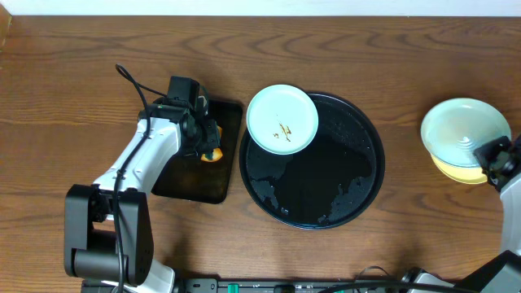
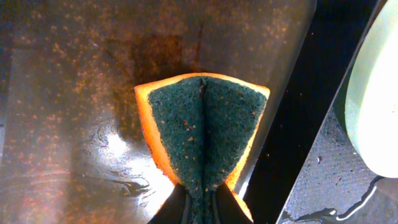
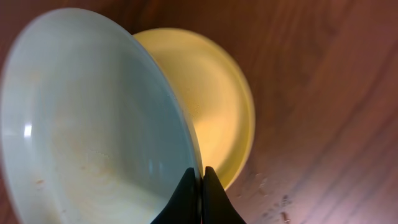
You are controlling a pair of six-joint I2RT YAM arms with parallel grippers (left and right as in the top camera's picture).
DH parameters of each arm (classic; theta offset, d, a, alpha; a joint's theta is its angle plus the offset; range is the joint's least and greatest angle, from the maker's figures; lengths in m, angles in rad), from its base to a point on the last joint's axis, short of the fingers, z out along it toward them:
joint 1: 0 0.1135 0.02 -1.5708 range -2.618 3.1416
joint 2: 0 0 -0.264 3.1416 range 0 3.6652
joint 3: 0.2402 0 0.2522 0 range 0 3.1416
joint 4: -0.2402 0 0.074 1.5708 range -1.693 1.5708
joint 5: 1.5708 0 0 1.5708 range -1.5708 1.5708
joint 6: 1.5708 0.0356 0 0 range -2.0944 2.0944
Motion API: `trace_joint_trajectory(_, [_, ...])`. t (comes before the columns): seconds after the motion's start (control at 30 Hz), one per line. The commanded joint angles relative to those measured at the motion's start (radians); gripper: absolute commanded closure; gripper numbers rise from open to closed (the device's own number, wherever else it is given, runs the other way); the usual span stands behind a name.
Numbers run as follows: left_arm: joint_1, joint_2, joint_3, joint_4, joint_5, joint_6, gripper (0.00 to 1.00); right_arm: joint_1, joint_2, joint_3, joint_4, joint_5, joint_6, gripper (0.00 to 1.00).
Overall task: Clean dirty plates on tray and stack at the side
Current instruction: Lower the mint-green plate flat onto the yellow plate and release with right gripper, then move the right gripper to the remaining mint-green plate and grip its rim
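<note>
A pale mint plate (image 1: 282,119) with small brown smears rests on the upper left rim of the round black tray (image 1: 326,195). At the far right, on the bare wood, a second mint plate (image 1: 462,130) sits tilted over a yellow plate (image 1: 454,172). My right gripper (image 3: 201,186) is shut on the rim of that mint plate (image 3: 87,124), and the yellow plate (image 3: 217,106) shows behind it. My left gripper (image 2: 202,208) is shut on a folded teal-and-orange sponge (image 2: 202,130), just above the rectangular tray.
The rectangular black tray (image 1: 191,175) lies left of the round one, and its surface (image 2: 74,93) is wet and speckled brown. Water droplets lie on the round tray's floor. The left arm (image 1: 138,163) reaches in from the front left corner.
</note>
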Motion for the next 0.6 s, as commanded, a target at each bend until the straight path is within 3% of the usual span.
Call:
trace_joint_trajectory(0.0, [-0.002,-0.003,-0.002,-0.002,-0.006,0.013,0.92,-0.034,-0.005,0.011,0.002,0.059,0.013,0.99])
trace_joint_trajectory(0.17, [-0.002,-0.003,-0.002,-0.002,-0.006,0.013,0.92,-0.05,-0.001,0.011,0.007,0.066,0.013,0.98])
trace_joint_trajectory(0.33, [-0.002,-0.003,-0.002,-0.002,-0.006,0.013,0.92,-0.05,0.003,0.011,0.04,0.044,0.012,0.63])
trace_joint_trajectory(0.57, [-0.002,-0.003,-0.002,-0.002,-0.006,0.013,0.91,-0.037,0.003,0.011,0.03,-0.126,-0.05,0.61])
